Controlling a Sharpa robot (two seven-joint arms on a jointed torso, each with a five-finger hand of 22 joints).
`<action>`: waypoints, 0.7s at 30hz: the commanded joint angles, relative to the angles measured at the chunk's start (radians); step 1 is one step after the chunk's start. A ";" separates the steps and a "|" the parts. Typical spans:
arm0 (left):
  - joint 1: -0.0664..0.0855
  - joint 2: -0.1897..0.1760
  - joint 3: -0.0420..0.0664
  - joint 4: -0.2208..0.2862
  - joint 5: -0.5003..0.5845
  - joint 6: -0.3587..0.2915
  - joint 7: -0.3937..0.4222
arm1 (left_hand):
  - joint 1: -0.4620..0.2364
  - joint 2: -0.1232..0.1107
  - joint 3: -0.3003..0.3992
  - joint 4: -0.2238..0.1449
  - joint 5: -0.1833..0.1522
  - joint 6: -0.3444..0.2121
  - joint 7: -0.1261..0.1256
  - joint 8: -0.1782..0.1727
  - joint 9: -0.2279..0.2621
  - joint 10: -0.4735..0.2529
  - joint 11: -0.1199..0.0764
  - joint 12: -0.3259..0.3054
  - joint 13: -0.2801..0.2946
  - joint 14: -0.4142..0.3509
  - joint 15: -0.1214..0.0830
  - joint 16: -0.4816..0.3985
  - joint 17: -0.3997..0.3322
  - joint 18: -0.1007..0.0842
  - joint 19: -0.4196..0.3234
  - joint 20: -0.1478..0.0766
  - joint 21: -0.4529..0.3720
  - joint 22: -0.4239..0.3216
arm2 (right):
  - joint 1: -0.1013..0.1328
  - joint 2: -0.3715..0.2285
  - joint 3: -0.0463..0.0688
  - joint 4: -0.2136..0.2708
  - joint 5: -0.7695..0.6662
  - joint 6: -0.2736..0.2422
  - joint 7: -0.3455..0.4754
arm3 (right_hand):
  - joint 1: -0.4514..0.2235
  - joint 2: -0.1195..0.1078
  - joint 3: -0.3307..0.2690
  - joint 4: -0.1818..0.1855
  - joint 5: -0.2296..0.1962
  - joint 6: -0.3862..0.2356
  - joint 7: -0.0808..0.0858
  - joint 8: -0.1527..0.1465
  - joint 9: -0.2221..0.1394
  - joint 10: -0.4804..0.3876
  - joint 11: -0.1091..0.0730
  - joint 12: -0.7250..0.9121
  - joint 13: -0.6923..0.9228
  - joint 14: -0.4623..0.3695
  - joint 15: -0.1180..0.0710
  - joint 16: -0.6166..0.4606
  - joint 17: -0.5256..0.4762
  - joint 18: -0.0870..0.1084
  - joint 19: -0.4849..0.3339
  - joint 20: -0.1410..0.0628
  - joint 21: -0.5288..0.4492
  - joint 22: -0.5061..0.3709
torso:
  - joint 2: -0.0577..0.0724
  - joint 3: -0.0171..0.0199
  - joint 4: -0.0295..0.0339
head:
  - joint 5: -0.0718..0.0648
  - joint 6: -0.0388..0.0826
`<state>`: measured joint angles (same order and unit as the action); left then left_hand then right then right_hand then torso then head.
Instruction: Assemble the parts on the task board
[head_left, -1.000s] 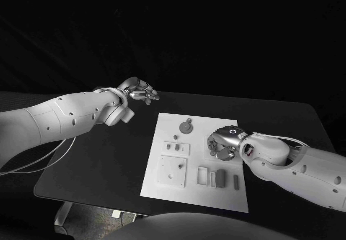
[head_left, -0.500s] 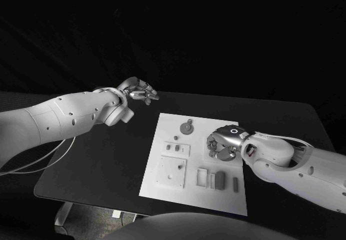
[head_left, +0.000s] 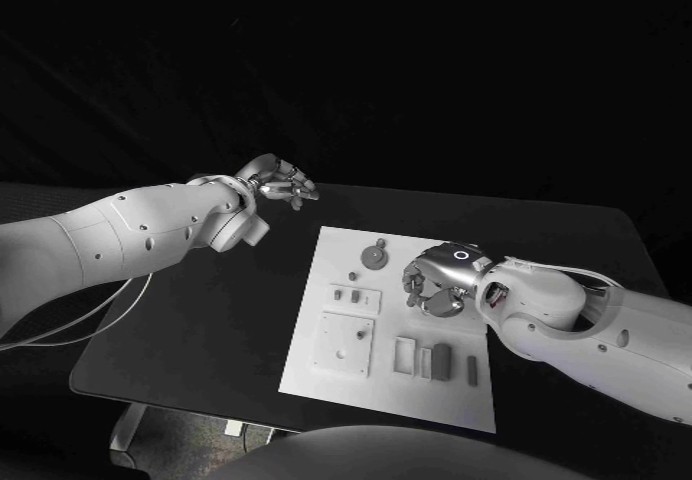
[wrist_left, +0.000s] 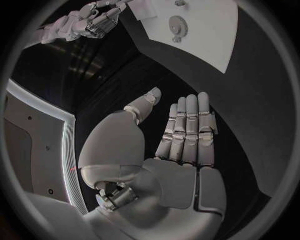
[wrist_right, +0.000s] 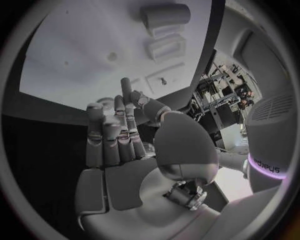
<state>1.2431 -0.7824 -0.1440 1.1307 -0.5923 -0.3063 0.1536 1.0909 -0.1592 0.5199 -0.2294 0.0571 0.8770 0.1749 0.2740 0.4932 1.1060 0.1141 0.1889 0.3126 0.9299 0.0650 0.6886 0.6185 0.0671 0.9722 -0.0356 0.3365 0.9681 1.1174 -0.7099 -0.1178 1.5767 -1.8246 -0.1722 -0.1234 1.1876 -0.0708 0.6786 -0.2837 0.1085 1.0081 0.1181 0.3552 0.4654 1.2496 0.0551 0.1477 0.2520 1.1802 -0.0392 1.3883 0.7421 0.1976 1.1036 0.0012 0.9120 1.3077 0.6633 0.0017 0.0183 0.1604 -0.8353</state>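
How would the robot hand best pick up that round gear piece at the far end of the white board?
Probably from above, pinching the gear's rim on opposite sides: it lies flat on the task board, so only its edge offers purchase. The right robot hand is nearest.

I see the white task board (head_left: 325, 345) lying in the middle of the black table (head_left: 202, 320). My right hand (head_left: 433, 285) is over the board's right side, fingers curled downward, a small cylindrical peg held between thumb and fingers. My left hand (head_left: 281, 183) hangs beyond the board's far left corner, fingers loosely spread, empty. On the board sit a round gear-like part (head_left: 374, 256) at the far end and upright blocks (head_left: 440, 357) near me.
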 joint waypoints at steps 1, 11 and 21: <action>0.001 0.003 0.001 0.001 0.005 0.004 0.009 | 0.008 0.002 -0.001 0.004 -0.001 -0.004 0.000 0.004 -0.002 0.000 0.007 -0.003 -0.001 0.006 0.000 -0.004 0.002 0.008 0.005 0.002 -0.005 0.001 | -0.001 0.021 0.001 0.024 0.004 0.004 0.013 | 0.002 0.011 0.006 -0.001 0.003 0.007 0.002 0.003 0.004 0.036 0.007 0.006 0.002 0.001 -0.007 -0.005 -0.002 0.064 0.000 -0.006 0.004 0.004 | 0.000 0.0000 0.0001 | 0.007 -0.001; 0.001 0.013 0.001 0.001 0.005 0.005 0.008 | 0.008 0.003 -0.001 0.004 -0.001 -0.004 0.000 0.004 -0.002 0.000 0.007 -0.004 -0.001 0.006 0.000 -0.005 0.003 0.008 0.005 0.002 -0.005 0.002 | -0.001 0.109 0.000 0.046 0.009 0.024 0.024 | 0.001 0.013 0.007 -0.001 0.003 0.007 0.002 0.003 0.005 0.036 0.007 0.005 0.002 0.000 -0.007 -0.006 -0.002 0.064 0.000 -0.006 0.003 0.004 | 0.000 -0.0018 0.0016 | 0.030 -0.009; 0.001 0.020 0.001 -0.001 0.005 0.007 0.008 | 0.008 0.003 -0.001 0.004 -0.001 -0.004 0.000 0.005 -0.002 0.000 0.007 -0.004 -0.001 0.006 0.000 -0.005 0.003 0.008 0.006 0.002 -0.005 0.002 | -0.011 0.186 -0.021 0.027 0.002 0.029 0.034 | 0.000 0.015 0.008 -0.002 0.004 0.006 0.002 0.002 0.005 0.036 0.007 0.004 0.003 0.000 -0.007 -0.007 -0.002 0.064 0.000 -0.007 0.002 0.004 | 0.000 -0.0020 0.0025 | 0.052 -0.019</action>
<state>1.2430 -0.7653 -0.1439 1.1288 -0.5922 -0.3062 0.1541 1.0909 -0.1592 0.5198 -0.2294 0.0571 0.8770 0.1749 0.2740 0.4924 1.1060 0.1141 0.1889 0.3127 0.9294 0.0644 0.6886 0.6205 0.0620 0.9722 -0.0356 0.3364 0.9689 1.1091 -0.5281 -0.1388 1.6052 -1.8151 -0.1612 -0.1058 1.1870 -0.0703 0.6810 -0.2868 0.1083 1.0077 0.1183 0.3505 0.4661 1.2512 0.0536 0.1509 0.2535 1.1783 -0.0405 1.3883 0.7422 0.1977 1.1020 0.0006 0.9120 1.3075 0.6633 -0.0003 0.0197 0.2075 -0.8511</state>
